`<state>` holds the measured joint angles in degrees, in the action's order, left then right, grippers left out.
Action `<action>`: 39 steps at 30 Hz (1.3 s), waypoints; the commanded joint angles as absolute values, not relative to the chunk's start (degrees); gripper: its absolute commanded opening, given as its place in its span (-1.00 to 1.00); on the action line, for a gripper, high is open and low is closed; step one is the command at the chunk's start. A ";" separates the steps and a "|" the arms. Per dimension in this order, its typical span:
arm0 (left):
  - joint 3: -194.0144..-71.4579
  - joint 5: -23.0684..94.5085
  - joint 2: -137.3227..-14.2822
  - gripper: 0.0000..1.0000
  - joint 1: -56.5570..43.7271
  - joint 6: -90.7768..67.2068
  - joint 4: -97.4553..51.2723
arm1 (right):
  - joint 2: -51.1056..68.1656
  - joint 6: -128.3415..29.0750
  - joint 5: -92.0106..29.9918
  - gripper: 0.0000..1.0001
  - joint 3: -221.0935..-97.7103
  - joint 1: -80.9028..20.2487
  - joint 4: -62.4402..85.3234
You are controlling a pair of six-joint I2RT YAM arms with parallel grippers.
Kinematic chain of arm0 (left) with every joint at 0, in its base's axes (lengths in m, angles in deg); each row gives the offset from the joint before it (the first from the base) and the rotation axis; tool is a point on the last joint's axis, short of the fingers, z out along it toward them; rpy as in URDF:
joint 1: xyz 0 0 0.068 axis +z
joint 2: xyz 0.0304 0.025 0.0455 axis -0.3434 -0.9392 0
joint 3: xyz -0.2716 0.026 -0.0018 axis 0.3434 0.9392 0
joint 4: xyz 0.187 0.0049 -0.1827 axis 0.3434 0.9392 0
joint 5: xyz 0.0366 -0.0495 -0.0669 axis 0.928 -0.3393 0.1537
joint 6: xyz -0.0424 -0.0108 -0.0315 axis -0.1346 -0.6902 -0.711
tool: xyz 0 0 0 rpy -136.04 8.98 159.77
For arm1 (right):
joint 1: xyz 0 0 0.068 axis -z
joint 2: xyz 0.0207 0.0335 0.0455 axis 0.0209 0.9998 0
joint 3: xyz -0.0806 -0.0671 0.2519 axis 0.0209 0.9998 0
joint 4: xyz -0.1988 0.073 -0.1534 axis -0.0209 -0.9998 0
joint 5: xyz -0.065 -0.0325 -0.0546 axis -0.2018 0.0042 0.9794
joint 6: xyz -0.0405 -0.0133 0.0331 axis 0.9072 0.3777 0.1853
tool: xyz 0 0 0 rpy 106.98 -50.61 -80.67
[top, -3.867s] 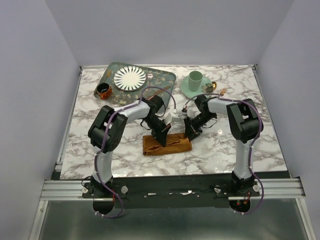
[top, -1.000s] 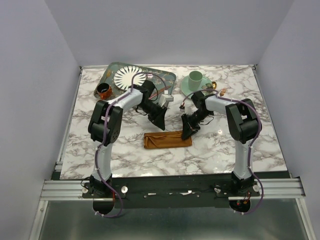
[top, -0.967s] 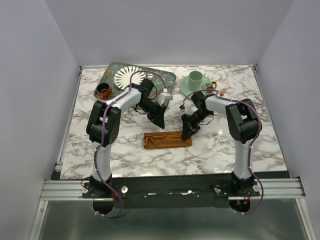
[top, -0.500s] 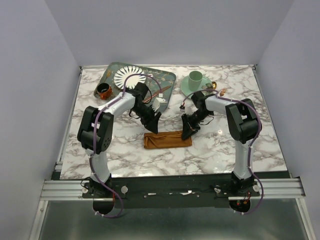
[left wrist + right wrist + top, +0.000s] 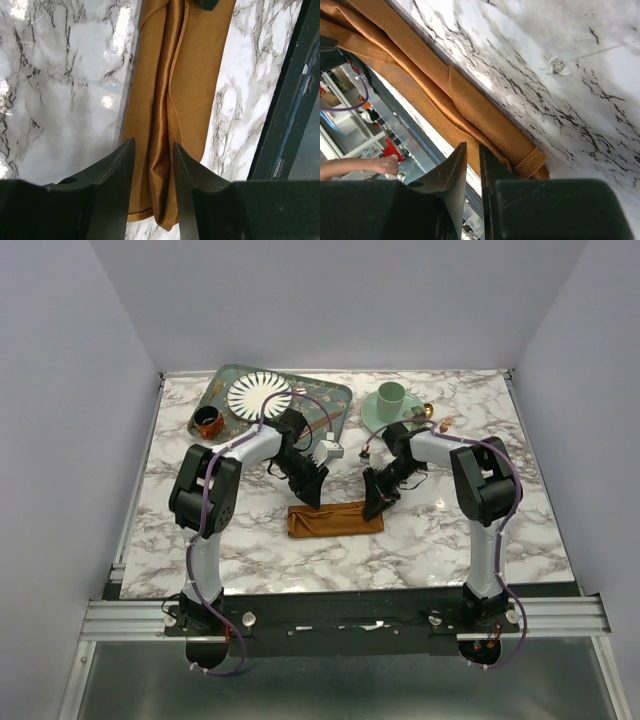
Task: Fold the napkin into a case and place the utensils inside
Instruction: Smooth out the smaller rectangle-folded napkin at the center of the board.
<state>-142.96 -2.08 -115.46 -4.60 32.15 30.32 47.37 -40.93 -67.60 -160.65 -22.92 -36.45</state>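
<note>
The napkin (image 5: 335,519) lies folded into a long narrow strip near the middle of the counter (image 5: 480,540), a little toward the near edge, its length running parallel to that edge. In the left wrist view its layers overlap, with a shiny ridge (image 5: 161,150) along the strip. The left gripper (image 5: 309,492) hangs at the far side of the strip's left part; its fingers (image 5: 117,170) stand slightly apart, the ridge showing through the gap, and whether they touch the cloth cannot be told. The right gripper (image 5: 377,506) points down at the strip's right end, its fingers (image 5: 452,172) drawn almost together with only a slit between them; whether cloth is caught there cannot be told. Gold utensils (image 5: 438,421) lie near the far edge, right of centre, just beside a green saucer (image 5: 372,420) carrying a green cup (image 5: 390,395). In the far left corner sits a patterned tray (image 5: 343,392) with a striped white plate (image 5: 259,395) and a slim copper piece (image 5: 322,423) on it, a small brown cup (image 5: 206,421) at its near-left corner.
</note>
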 commanded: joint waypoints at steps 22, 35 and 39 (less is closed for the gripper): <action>-144.06 -2.69 -119.93 -0.05 -8.30 32.49 29.46 | 50.58 -38.69 -64.06 -0.52 -160.58 -23.00 -33.75; -136.95 -5.76 -115.10 -0.65 -9.18 30.21 28.24 | 47.69 -35.88 -66.87 -0.52 -155.40 -24.05 -33.93; -137.29 -6.20 -113.95 -0.72 -9.18 27.92 26.83 | 47.07 -35.70 -67.14 -0.52 -156.71 -23.96 -34.36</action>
